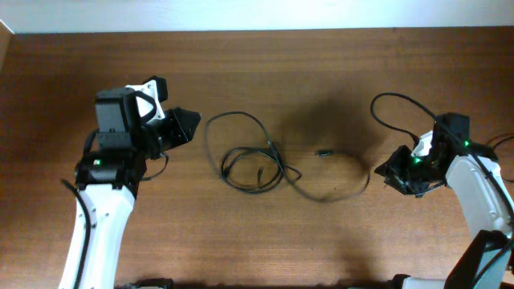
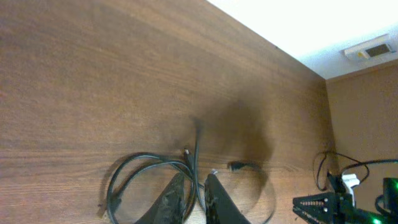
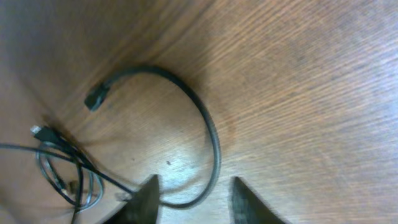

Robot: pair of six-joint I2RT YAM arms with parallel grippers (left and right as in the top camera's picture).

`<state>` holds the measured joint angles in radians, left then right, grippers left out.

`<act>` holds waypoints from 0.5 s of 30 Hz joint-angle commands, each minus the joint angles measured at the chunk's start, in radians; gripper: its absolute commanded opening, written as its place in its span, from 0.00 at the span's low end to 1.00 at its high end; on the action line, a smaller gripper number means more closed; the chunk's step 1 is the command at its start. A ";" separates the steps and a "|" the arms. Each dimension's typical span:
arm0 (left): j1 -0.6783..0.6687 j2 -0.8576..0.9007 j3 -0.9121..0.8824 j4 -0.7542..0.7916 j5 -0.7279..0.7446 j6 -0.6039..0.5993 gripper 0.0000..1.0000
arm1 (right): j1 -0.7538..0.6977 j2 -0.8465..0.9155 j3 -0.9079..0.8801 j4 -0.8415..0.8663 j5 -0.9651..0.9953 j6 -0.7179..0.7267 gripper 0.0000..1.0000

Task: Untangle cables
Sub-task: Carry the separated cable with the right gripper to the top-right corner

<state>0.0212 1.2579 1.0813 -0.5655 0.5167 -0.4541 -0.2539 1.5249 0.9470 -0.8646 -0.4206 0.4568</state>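
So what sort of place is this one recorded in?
Probably an indoor lab or office room. There's a wooden table with cables laid out on it, and the left wrist view catches a tan wall and a vent-like fixture on a white wall.

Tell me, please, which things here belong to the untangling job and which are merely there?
Part of the job: the cables; the left gripper; the right gripper.
Merely there: the right arm's own thick wire; the wooden table.
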 commanded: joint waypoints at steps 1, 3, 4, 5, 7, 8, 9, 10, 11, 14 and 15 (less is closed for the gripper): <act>-0.021 0.074 0.013 0.000 0.071 0.006 0.03 | -0.002 0.001 0.001 -0.019 0.031 -0.024 0.44; -0.055 0.105 0.013 0.000 0.071 0.006 0.02 | -0.002 0.001 0.001 -0.022 -0.094 -0.174 0.49; -0.072 0.117 0.013 0.000 0.071 0.006 0.04 | 0.001 0.001 0.001 -0.033 -0.232 -0.306 0.52; -0.088 0.123 0.013 -0.003 0.071 0.006 0.08 | 0.012 0.001 0.001 -0.051 -0.321 -0.393 0.57; -0.125 0.126 0.013 -0.032 0.062 0.006 0.19 | 0.071 0.001 0.000 -0.081 -0.356 -0.480 0.60; -0.145 0.128 0.013 -0.056 0.046 0.006 0.25 | 0.106 0.001 0.000 -0.081 -0.354 -0.480 0.62; -0.161 0.128 0.013 -0.078 0.014 0.006 0.29 | 0.150 0.001 0.000 -0.075 -0.355 -0.479 0.63; -0.181 0.128 0.013 -0.111 -0.053 0.006 0.34 | 0.201 0.002 0.000 -0.062 -0.354 -0.474 0.68; -0.191 0.128 0.013 -0.128 -0.093 0.006 0.39 | 0.249 0.003 0.000 -0.045 -0.354 -0.435 0.70; -0.195 0.128 0.013 -0.154 -0.161 0.006 0.50 | 0.421 0.027 0.000 0.048 -0.164 -0.122 0.70; -0.195 0.128 0.013 -0.154 -0.171 0.006 0.51 | 0.467 0.040 -0.001 0.056 -0.107 -0.021 0.70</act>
<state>-0.1738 1.3788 1.0840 -0.7174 0.4271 -0.4541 0.1112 1.5299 0.9466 -0.8295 -0.6914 0.1684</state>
